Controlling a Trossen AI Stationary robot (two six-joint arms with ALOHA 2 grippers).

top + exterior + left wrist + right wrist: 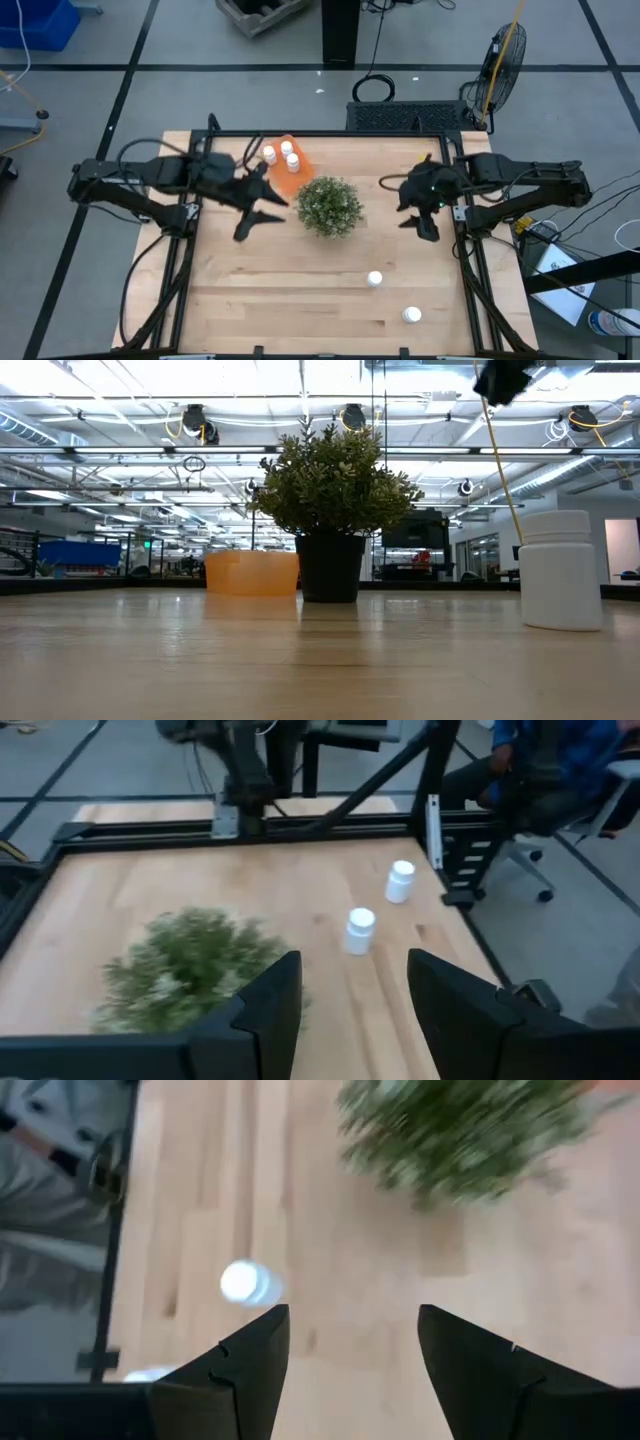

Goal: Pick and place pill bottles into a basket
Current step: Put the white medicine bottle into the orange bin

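Observation:
The orange basket [285, 170] stands at the table's far side, left of the green plant [329, 206], with three white pill bottles [288, 155] upright in it. Two more bottles stand on the table at the near right: one [374, 279] and another [411, 315]; both show in the left wrist view [359, 930] [400, 880], one in the low view [560, 570]. My left gripper [262, 208] is open and empty beside the plant's left. My right gripper [420, 225] is open and empty, right of the plant, above the table; a bottle [245, 1282] shows ahead of it.
The potted plant stands mid-table between the basket and the loose bottles. Bare wood lies along the near left of the table [250, 300]. A person sits beyond the table's edge in the left wrist view [560, 770].

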